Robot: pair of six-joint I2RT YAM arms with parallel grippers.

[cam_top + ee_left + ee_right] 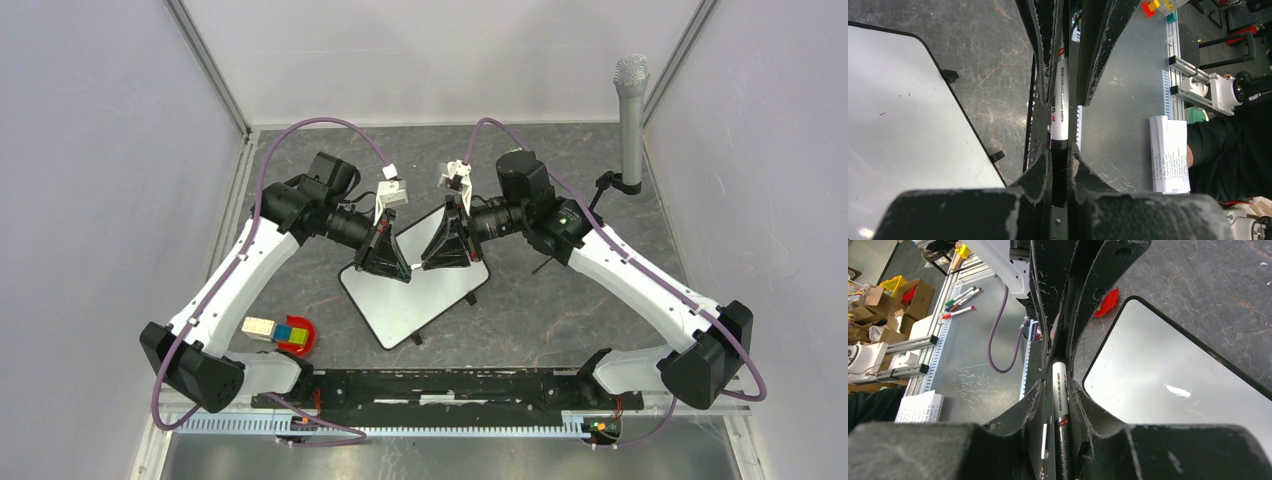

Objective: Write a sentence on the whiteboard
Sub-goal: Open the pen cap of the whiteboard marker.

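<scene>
The whiteboard [410, 300] lies tilted on the dark tabletop, its face blank; no sentence shows on it. It also shows in the left wrist view [898, 125] and the right wrist view [1173, 390]. My left gripper [404, 272] and right gripper [428, 262] meet tip to tip high above the board's middle. Only the left is shut on the one marker [1059, 100], which has a white barrel. The left gripper [1060, 150] grips its black end. The right gripper [1060, 385] is part open around the barrel [1060, 390] near a red band.
A red bowl [300, 337] with coloured blocks and a wooden block [258, 327] sit by the left arm's base. A microphone [631, 110] on a stand rises at the back right. Enclosure walls close both sides. A printed sheet [1168, 155] lies beyond the table.
</scene>
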